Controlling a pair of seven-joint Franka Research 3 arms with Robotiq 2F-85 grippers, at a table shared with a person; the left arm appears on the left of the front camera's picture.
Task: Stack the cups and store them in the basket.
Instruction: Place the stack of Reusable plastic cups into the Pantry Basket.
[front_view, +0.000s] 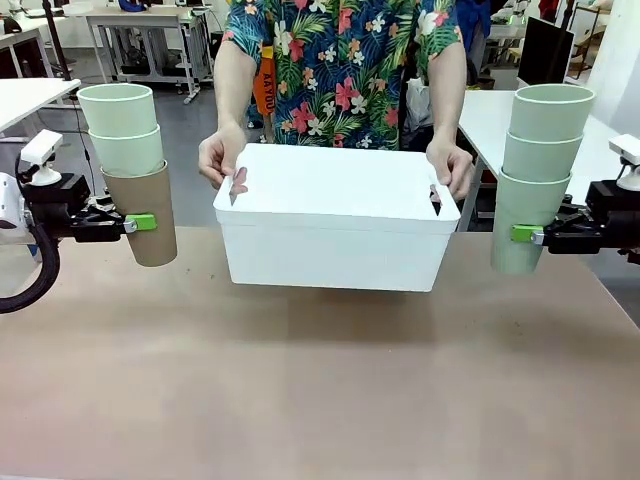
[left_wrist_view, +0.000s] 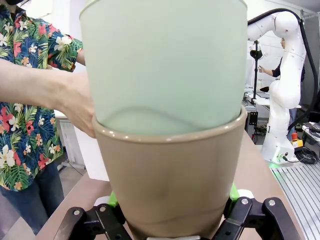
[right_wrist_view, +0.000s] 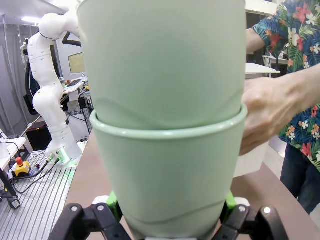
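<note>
Two towers of cups are up, three cups apiece! Nearest us the bare brown table (front_view: 320, 400) runs wide across the front view. On the left side, the left end effector (front_view: 148, 222) is clamped on the tan cup (front_view: 150, 248), with a green pad (front_view: 141, 222) pressed to its side about halfway down. Two mint cups (front_view: 120, 125) sit nested in that tan one, and the tower stands upright, held clear of the table. The left wrist view shows it close up: black fingers hug the tan wall on both sides, and the tan rim rings the mint cup sunk inside it. Across on the right, the right end effector (front_view: 522, 234) is pinching the bottom cup (front_view: 520, 200) of an all-mint stack (front_view: 547, 125), three high, upright and off the table too. Between the towers, toward the far side of the table, is the white basket (front_view: 335, 250), apart from both stacks. There's a dark shadow under it, and I can't tell whether it touches the table or hangs just above. The person's hands (front_view: 222, 158) grip it at its two short ends, right by the handle cutouts. Behind it stands the person in a flowered shirt (front_view: 340, 70).
</note>
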